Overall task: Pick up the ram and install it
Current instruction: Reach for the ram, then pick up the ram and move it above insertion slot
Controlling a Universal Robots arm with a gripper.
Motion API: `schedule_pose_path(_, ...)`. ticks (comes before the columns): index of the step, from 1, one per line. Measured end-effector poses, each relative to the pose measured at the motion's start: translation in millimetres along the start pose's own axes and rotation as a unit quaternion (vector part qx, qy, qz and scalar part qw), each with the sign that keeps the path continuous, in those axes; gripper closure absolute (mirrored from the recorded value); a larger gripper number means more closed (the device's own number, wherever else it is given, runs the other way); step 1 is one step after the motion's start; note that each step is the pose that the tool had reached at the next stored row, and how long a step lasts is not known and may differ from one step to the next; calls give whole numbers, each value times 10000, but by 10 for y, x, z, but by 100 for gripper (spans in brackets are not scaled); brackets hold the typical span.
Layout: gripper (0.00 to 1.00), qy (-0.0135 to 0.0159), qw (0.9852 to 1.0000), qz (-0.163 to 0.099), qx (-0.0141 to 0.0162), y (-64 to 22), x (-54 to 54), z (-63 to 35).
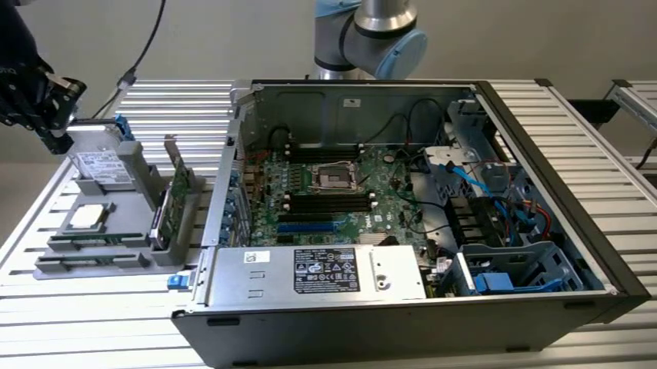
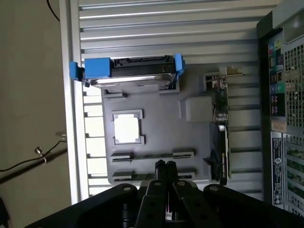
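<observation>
At the exterior view's left, we see the gripper (image 2: 165,165) hovering over the gray tray (image 1: 51,269), fingertips pressed together, holding nothing. The ram (image 1: 100,241) sits upright in a tray slot, and the open computer case (image 1: 359,338) stands to its right.

We see soft, even light from above in the exterior view. The table (image 1: 616,231) slats are bright, the inside of the case (image 1: 339,115) lies in mild shadow, and its metal cover (image 1: 395,273) has a pale sheen. In the wrist view the gripper (image 2: 165,165) is almost black against the lens. The chip (image 2: 127,129) on the tray (image 2: 156,137) glares white and washed out, and the floor (image 2: 28,95) looks dull.
</observation>
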State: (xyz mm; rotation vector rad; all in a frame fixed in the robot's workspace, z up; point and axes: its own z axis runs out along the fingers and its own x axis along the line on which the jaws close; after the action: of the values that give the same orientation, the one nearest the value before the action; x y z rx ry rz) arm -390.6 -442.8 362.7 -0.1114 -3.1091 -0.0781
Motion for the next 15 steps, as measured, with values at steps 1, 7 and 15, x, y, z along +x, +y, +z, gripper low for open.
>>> schedule_pose_path(1,90,0,10000,0,-6,-32,17,-1)
schedule_pose_path(7,90,1,10000,-2,-26,-116,81,-2)
schedule_pose_path(15,90,1,10000,-5,-26,-116,81,-3)
